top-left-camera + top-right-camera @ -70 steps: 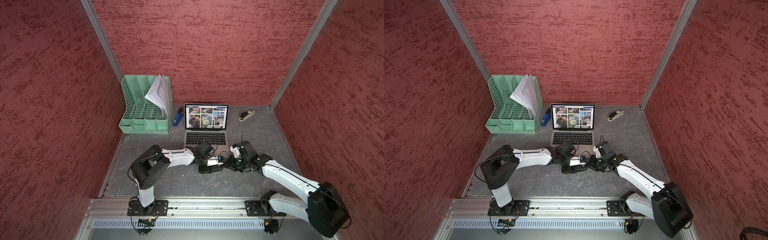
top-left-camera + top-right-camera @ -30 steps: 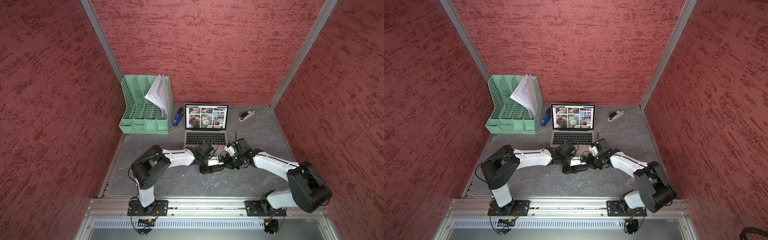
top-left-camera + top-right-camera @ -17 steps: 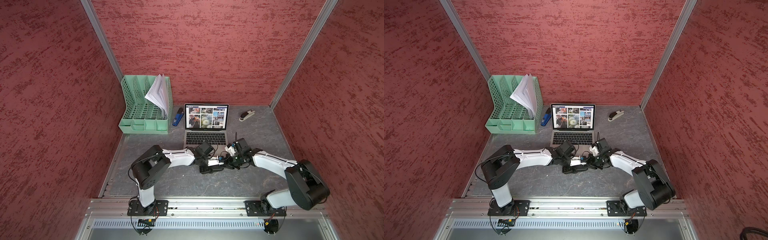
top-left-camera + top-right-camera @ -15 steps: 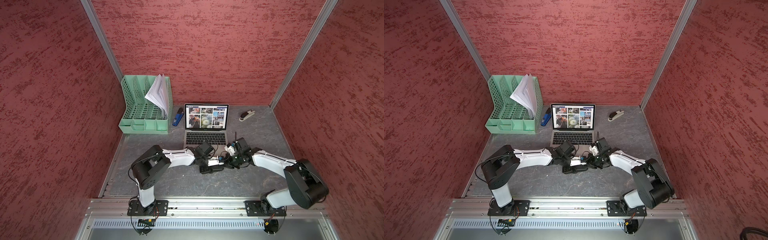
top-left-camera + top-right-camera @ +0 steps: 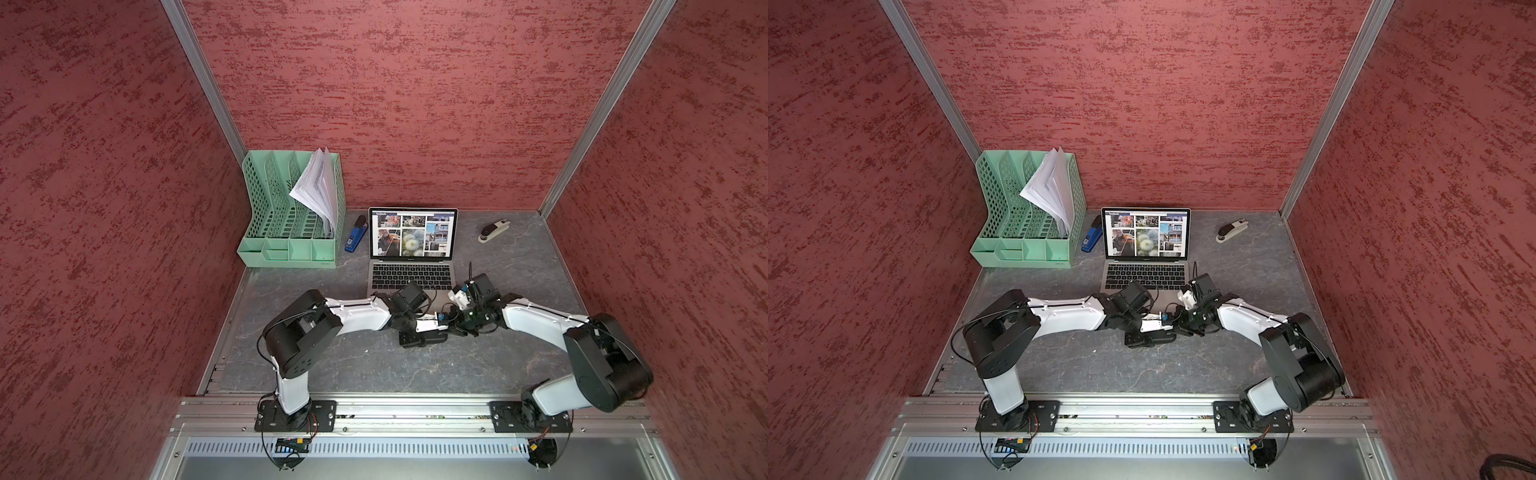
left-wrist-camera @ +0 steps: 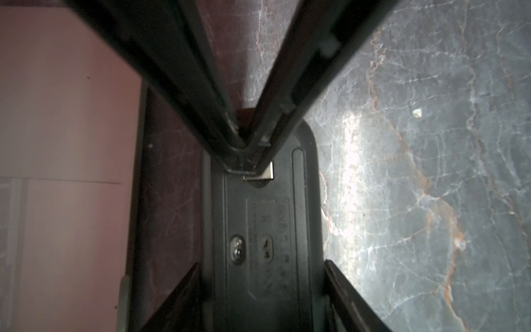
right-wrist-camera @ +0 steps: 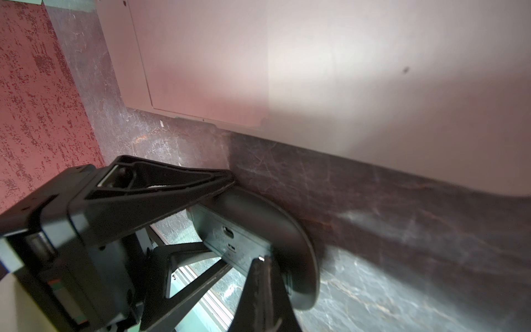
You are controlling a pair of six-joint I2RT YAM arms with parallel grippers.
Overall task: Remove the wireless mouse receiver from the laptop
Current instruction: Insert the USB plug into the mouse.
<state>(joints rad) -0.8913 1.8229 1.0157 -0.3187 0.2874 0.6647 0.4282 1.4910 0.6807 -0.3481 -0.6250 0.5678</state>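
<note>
The laptop (image 5: 411, 266) (image 5: 1144, 270) stands open at the back middle; its silver palm rest fills part of each wrist view (image 6: 66, 129) (image 7: 344, 72). Just in front of it, my left gripper (image 5: 424, 337) (image 5: 1152, 336) (image 6: 261, 266) is shut on a black mouse (image 6: 258, 230) (image 7: 258, 218), turned on its side with the underside showing. My right gripper (image 5: 453, 324) (image 6: 247, 161) (image 7: 263, 260) is shut on the wireless mouse receiver (image 6: 263, 174). Its silver plug end sticks out of the tips against a recess in the mouse's underside. I cannot tell whether it sits inside.
A green file organiser (image 5: 291, 220) with papers stands at the back left, a blue stapler (image 5: 355, 239) beside it. A black and white stapler (image 5: 492, 230) lies at the back right. Red walls close in three sides.
Since the oldest frames my right arm folded its elbow back and brought its gripper left to the mouse. Over the last second hardly anything has moved. The left arm stays still.
</note>
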